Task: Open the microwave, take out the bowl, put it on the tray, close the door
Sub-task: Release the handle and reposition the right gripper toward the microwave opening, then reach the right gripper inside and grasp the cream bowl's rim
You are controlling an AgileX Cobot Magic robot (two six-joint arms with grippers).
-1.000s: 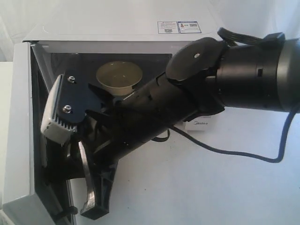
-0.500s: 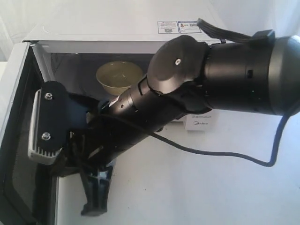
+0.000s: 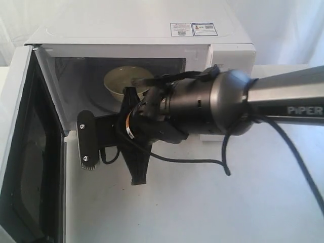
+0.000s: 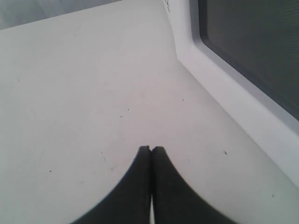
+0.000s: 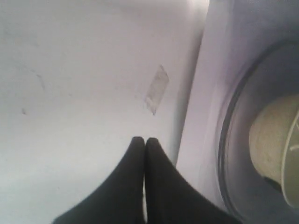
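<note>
Exterior view: white boxy microwave stands with its dark-windowed white door open at nine o'clock, cream-yellow ceramic bowl inside at eleven o'clock; left wrist view: black left gripper together, empty; right wrist view: black right gripper together, empty.

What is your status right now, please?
Left end effector shut, empty; right end effector shut, empty. Door open, bowl inside microwave. Right arm fronts the opening.

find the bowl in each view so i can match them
Exterior view: bowl inside the open microwave, behind the right arm.
Left wrist view: not in it.
Right wrist view: at the frame edge, beyond the right gripper.
Shared landmark: the microwave, its door in the left wrist view.
</note>
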